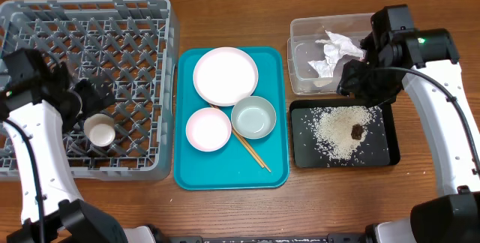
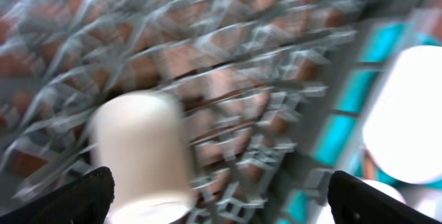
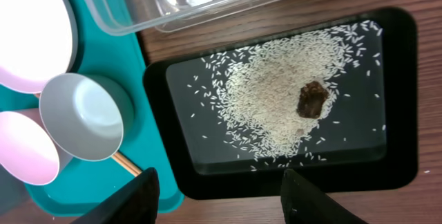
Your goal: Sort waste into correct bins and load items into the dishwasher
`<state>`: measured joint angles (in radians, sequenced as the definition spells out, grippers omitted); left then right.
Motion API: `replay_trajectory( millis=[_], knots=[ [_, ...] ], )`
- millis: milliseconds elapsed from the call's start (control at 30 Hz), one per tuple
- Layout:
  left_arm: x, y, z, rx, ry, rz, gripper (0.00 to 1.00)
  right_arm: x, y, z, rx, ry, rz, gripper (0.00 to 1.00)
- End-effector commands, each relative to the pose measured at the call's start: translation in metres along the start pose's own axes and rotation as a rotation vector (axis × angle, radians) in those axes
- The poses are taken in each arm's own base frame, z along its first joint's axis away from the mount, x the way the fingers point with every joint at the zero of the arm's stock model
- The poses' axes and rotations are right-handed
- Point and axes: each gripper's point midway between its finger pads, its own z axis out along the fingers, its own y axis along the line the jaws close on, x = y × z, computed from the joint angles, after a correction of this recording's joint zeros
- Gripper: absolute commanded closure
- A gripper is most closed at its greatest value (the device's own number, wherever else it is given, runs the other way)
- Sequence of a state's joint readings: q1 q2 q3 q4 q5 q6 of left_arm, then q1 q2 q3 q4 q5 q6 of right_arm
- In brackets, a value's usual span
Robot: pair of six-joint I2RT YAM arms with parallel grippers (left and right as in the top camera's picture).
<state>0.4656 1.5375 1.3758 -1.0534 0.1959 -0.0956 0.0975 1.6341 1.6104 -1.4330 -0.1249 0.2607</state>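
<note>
Jaws spread wide on the left gripper [image 2: 221, 196], clasping nothing; just ahead of them, nearer one finger than the other, the small white cup [image 2: 141, 155], tipped over on the lattice floor of the grey dish rack [image 1: 142, 10]; heavy blur across that wrist view. Jaws likewise parted and empty on the right gripper [image 3: 224, 200], hovering over the black tray [image 3: 404, 148]; directly beneath, loose rice [image 3: 269, 92] in a heap, with a brown scrap [image 3: 312, 99] on top. Just beyond, the clear tub [image 1: 300, 55], holding crumpled tissue [image 1: 334, 52]. Between the two grippers, a teal tray [image 1: 277, 172] bearing white plate [image 1: 225, 76], pink bowl [image 1: 208, 129], grey-green bowl [image 1: 253, 117] and chopsticks [image 1: 255, 155]. Under everything, a brown wooden table [image 1: 337, 205].
</note>
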Motion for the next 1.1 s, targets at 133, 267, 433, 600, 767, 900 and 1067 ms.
replay_trajectory(
  millis=[133, 267, 433, 600, 767, 900, 1067],
  knots=[
    [0.049, -0.153, -0.031, 0.256, -0.004, 0.511, 0.00, -0.012, -0.053, -0.053, 0.011, -0.177, 0.166, 0.32],
    [0.094, -0.192, -0.021, 0.242, 0.054, 0.702, 0.00, -0.008, -0.067, -0.055, 0.025, -0.162, 0.213, 0.25],
    [0.168, -0.209, 0.021, 0.122, 0.192, 0.951, 0.03, -0.009, -0.069, -0.055, 0.026, -0.166, 0.219, 0.25],
    [0.215, -0.207, 0.058, 0.068, 0.347, 1.052, 0.12, -0.009, -0.069, -0.055, 0.026, -0.166, 0.219, 0.25],
    [0.236, -0.190, 0.099, -0.035, 0.487, 1.078, 0.35, -0.008, -0.069, -0.055, 0.027, -0.162, 0.220, 0.25],
    [0.245, -0.179, 0.119, -0.087, 0.559, 1.080, 0.48, -0.008, -0.069, -0.055, 0.027, -0.162, 0.220, 0.25],
    [0.240, -0.174, 0.122, -0.135, 0.551, 1.083, 0.96, -0.007, -0.069, -0.055, 0.028, -0.157, 0.221, 0.25]
  ],
)
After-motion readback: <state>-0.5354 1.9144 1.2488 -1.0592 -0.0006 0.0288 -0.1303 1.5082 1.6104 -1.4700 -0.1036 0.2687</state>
